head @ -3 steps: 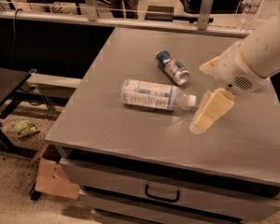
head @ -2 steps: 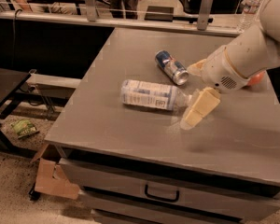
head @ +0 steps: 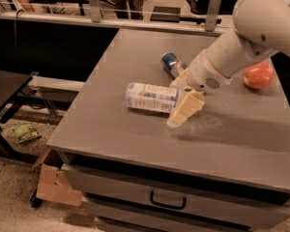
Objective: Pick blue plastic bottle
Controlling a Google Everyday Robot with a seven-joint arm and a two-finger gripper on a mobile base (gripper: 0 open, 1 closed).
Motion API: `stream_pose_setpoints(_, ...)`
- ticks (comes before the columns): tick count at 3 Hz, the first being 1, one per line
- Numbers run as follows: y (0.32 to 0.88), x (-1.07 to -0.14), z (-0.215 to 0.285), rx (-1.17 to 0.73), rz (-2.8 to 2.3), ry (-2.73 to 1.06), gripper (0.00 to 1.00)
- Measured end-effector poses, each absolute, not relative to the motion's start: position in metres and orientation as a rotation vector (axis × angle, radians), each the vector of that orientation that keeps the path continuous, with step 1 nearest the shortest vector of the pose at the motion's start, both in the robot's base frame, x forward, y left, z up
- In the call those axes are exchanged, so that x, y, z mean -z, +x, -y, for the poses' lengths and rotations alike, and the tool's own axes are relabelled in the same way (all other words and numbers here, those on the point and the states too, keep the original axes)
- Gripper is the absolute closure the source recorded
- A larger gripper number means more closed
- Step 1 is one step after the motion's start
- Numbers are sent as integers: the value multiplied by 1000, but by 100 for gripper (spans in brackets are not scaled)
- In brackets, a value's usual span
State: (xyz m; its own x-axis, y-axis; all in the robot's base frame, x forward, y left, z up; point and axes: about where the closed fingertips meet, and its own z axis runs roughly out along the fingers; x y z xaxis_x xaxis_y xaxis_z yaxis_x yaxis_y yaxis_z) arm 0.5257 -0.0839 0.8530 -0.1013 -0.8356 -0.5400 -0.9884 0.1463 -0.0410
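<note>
The blue plastic bottle (head: 151,97) lies on its side in the middle of the grey table (head: 116,134), cap end pointing right. It is clear with a white-and-pale-blue label. My gripper (head: 178,102) is at the bottle's cap end, low over the table and open. One cream finger (head: 184,110) lies in front of the cap end, and the other is partly seen behind it. The cap is hidden by the gripper. The white arm (head: 241,37) reaches in from the upper right.
A blue-and-silver can (head: 171,63) lies on its side just behind the gripper. A red apple (head: 257,75) sits at the right. The table's front edge has a drawer (head: 166,200) below it. A cardboard box (head: 53,182) and a green packet (head: 25,132) lie on the floor at the left.
My gripper has moved left and down from the table's right side to the bottle's cap end. The bottle and the can have not moved.
</note>
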Motion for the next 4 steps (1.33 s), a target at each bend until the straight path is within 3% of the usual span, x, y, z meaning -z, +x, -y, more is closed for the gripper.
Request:
stream_pose_setpoints(2, 516, -858, 78, -410, -2083, -1681, 72)
stream_pose_setpoints(3, 508, -906, 94, -352, -1981, -1590, 100)
stream_pose_setpoints(4, 498, -938, 114, -326, -1853, -1586, 100)
